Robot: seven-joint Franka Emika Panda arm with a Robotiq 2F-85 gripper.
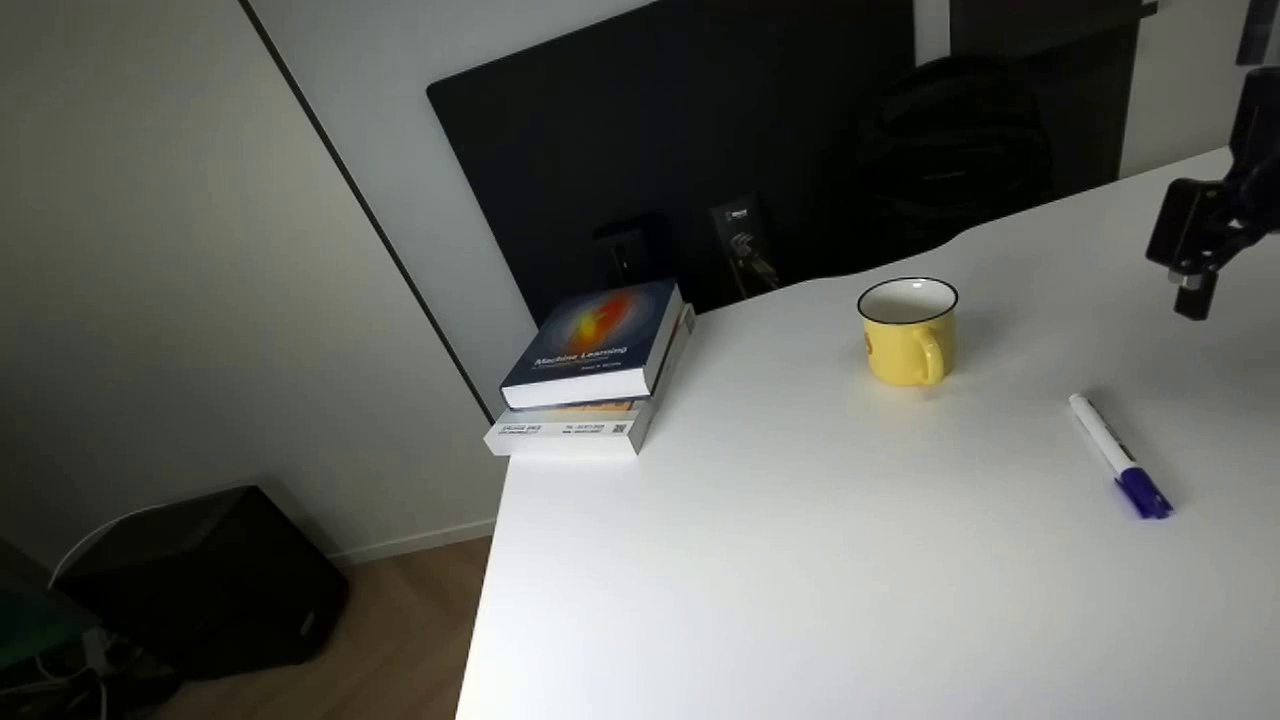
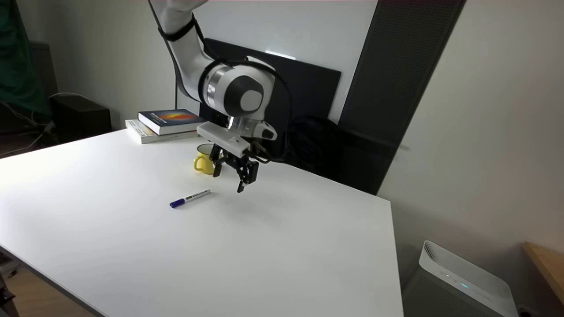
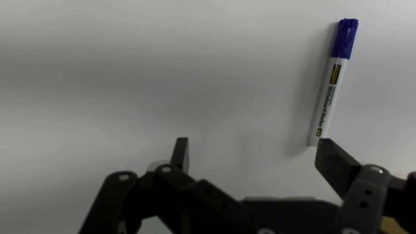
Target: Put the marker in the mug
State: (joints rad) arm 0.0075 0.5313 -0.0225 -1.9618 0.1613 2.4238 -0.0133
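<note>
The white marker [image 1: 1104, 436] with its blue-purple cap lies flat on the table in both exterior views [image 2: 196, 196]. The yellow mug [image 1: 897, 352] stands upright near the table's back edge. In an exterior view the mug [image 2: 203, 164] is partly hidden by a gripper finger. My gripper [image 2: 228, 183] is open and empty above the table. In the wrist view the marker [image 3: 327, 97] lies ahead of the right fingertip, which covers its white end; the space between the fingertips [image 3: 253, 139] is bare. A yellow patch [image 3: 391, 226] shows at the bottom right corner, partly hidden.
Two stacked books [image 1: 590, 350] lie at the table's corner, also seen in an exterior view [image 2: 169, 121]. A dark panel [image 1: 700, 150] and a black backpack [image 1: 950, 150] stand behind the white table [image 1: 800, 580]. A white appliance [image 2: 462, 277] stands beside the table.
</note>
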